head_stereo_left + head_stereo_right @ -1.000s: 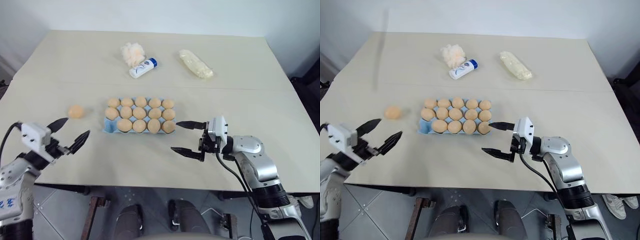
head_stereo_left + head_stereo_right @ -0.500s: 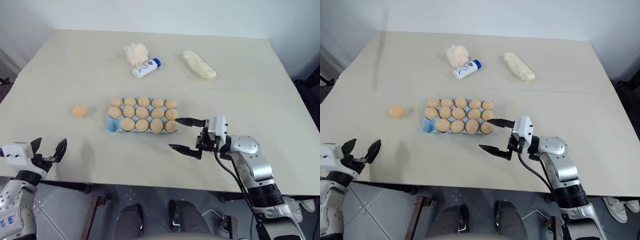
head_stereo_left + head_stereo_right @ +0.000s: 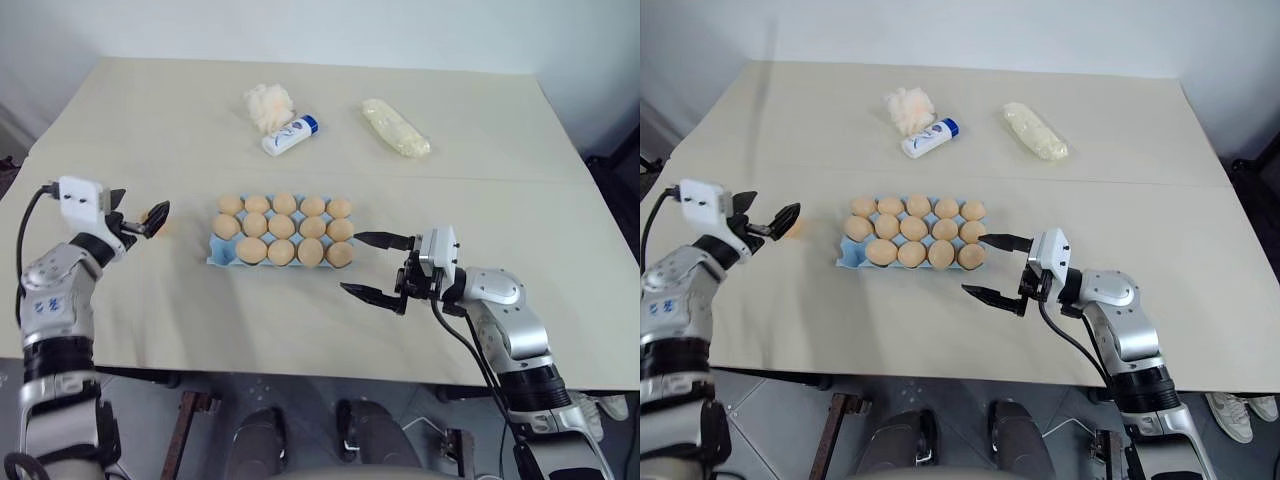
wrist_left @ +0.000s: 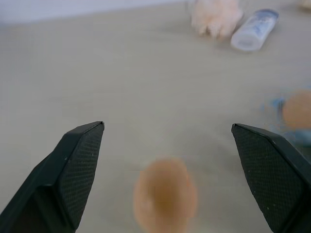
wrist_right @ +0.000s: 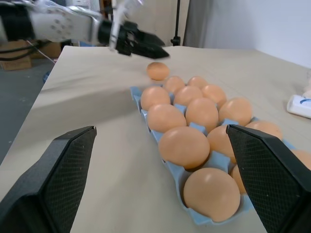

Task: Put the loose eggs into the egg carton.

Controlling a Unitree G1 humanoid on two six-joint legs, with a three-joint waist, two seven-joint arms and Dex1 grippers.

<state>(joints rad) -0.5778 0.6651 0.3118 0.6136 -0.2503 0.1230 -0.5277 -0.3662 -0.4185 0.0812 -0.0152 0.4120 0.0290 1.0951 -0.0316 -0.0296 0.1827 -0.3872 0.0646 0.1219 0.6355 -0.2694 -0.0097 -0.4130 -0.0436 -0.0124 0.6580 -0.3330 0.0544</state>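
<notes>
Left gripper advanced, jaws spread, onto loose egg, mid-left of frame; risk: nudge rolls egg away.

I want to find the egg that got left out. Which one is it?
Look at the big beige table, then the blue egg carton in its middle, full of eggs. The left-out egg lies on the bare table beside the carton's left end, just past the open fingers of the robot's left hand. It is the one egg not sitting in a cup.
</notes>
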